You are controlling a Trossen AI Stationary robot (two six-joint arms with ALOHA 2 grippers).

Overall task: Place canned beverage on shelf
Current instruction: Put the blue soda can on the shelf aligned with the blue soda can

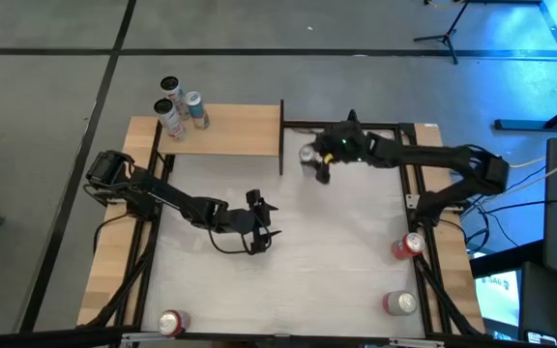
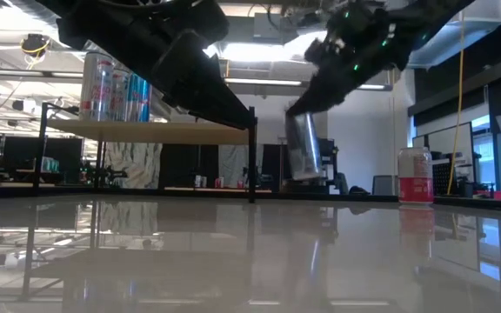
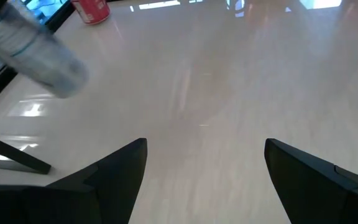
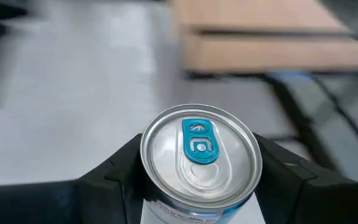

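White tabletop [image 1: 288, 242] fills the frame, w/ the shelf [image 1: 230, 129] at its far left corner: tan board, black edge, raised on posts per the low view. Three cans [image 1: 180, 106] already stand at the shelf's left end.

Right gripper [image 1: 319, 162] is just off the shelf's right edge, jaws pinching a silver can [image 4: 201, 155] w/ a blue tab; one finger sits on each side of the body, just below the rim. In the low view the can [image 2: 303, 146] hangs clear of the table, tilted, its top leaning toward the shelf, and it looks lower than the shelf board (hard to be sure from that angle).

Left gripper [image 1: 256, 230] hovers over mid-table, jaws spread, nothing between them. Spare red cans: two on the right side [image 1: 406, 246], [image 1: 400, 304], one at the near left [image 1: 171, 322].

Risks, as I judge them:
- Can goes sideways w/o gaining height → hits the black edge or the corner post, twists in the grip.
- Tilt not corrected before release → lands on its rim, tips, rolls off.
- Set too near the three standing cans → knocks them.
- Grip is high on the can, so a bump at the base could swing it.
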